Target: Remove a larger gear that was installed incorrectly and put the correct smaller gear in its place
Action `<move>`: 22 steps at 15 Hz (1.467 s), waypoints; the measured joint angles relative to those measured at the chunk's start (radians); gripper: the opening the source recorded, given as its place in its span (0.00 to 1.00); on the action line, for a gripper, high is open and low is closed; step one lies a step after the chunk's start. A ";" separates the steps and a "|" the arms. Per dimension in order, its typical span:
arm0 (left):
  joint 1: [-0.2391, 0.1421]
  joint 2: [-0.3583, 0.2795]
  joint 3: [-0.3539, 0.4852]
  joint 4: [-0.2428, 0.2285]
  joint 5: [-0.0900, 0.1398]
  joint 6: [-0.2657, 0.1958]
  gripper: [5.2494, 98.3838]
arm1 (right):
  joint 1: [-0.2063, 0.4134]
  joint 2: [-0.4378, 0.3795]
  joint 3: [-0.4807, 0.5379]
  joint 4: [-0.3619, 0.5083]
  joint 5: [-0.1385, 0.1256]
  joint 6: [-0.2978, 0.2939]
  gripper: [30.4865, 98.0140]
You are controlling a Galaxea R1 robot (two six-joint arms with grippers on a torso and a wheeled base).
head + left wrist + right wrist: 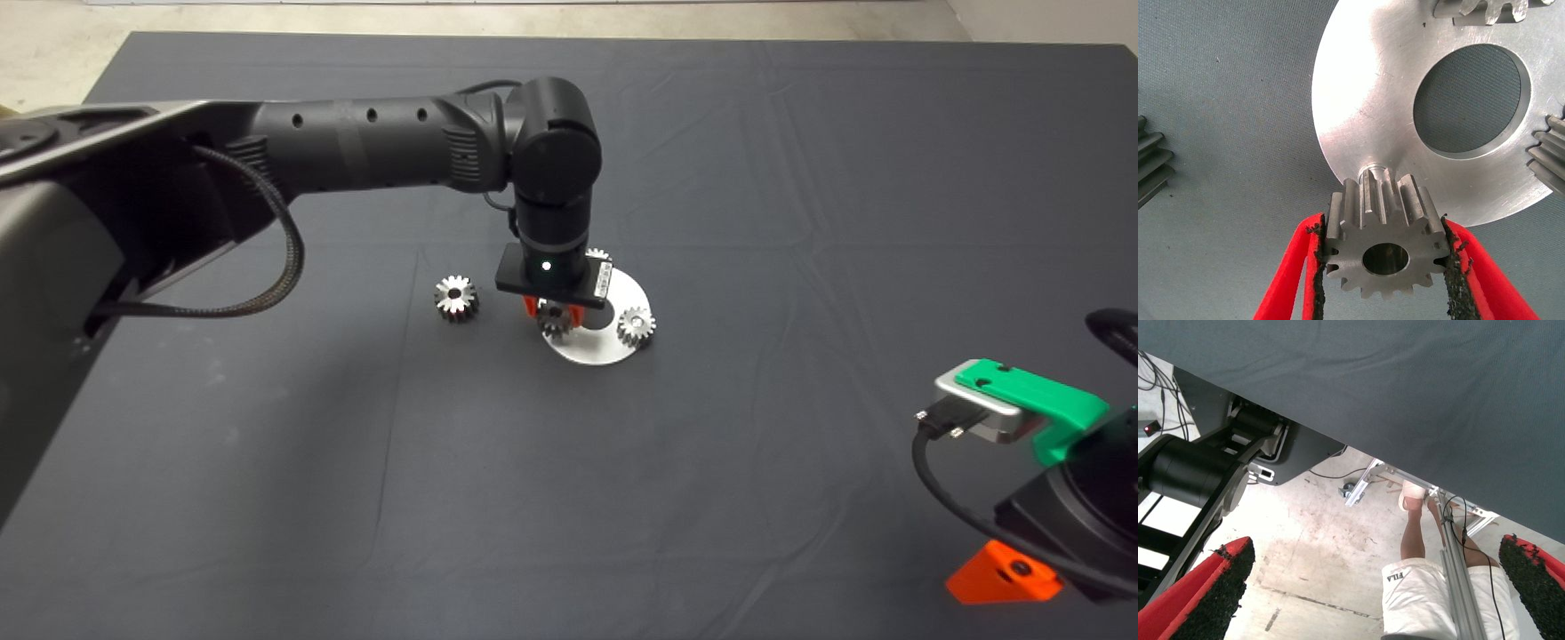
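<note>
The left gripper is clenched on a gear, its pads on opposite tooth flanks, bore axis upright, just above the near edge of the plate where a small hole shows. Which gear this is I cannot tell; another lies on the mat, apart. The right gripper waits parked, fingers spread, far off.

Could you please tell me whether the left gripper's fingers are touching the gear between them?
Touching. The left wrist view shows the left gripper with both black-padded red fingers pressed against opposite sides of the thick silver steel toothed gear, no gap visible on either side.
</note>
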 measured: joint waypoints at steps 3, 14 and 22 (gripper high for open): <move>0.010 0.000 0.000 0.015 -0.003 0.000 0.32 | 0.000 0.000 0.000 0.000 0.000 0.000 0.98; 0.016 0.000 0.000 0.022 -0.006 0.000 0.34 | 0.000 0.000 0.000 0.000 0.000 0.000 0.98; 0.016 -0.001 0.009 0.020 -0.002 0.000 0.46 | 0.000 -0.001 0.000 0.000 0.000 0.000 0.98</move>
